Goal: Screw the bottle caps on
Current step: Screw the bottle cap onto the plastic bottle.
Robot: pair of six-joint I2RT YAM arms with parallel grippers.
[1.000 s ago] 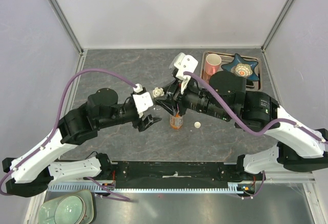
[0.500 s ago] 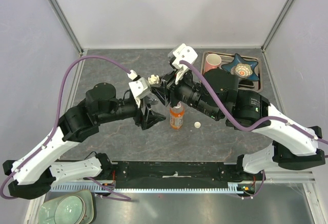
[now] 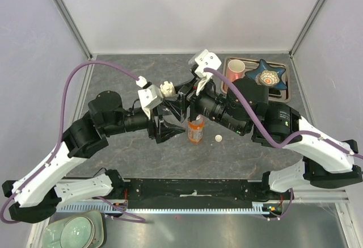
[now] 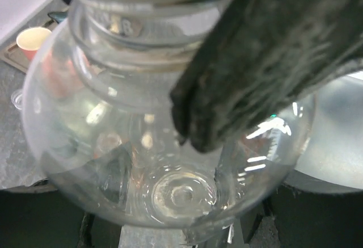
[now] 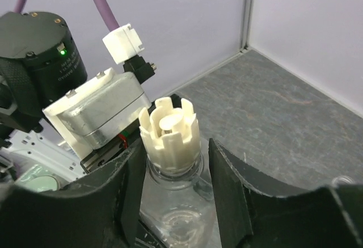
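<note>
A notched cream cap [image 5: 169,131] sits on the clear bottle [image 5: 170,219], mid-frame, which the left tool [image 3: 169,120] clamps. The right tool [image 5: 176,185] straddles the cap, jaws apart and apparently off it. Just right of the orange bottle [image 3: 195,130], a loose white cap [image 3: 218,138] lies on the table [image 3: 125,78], likely still to fit.

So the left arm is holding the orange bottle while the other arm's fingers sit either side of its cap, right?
Not quite: the left gripper holds the clear bottle, as the left wrist view shows. The orange bottle stands free on the table. The rest is right: the right gripper has its fingers either side of the cap on the held bottle.
</note>
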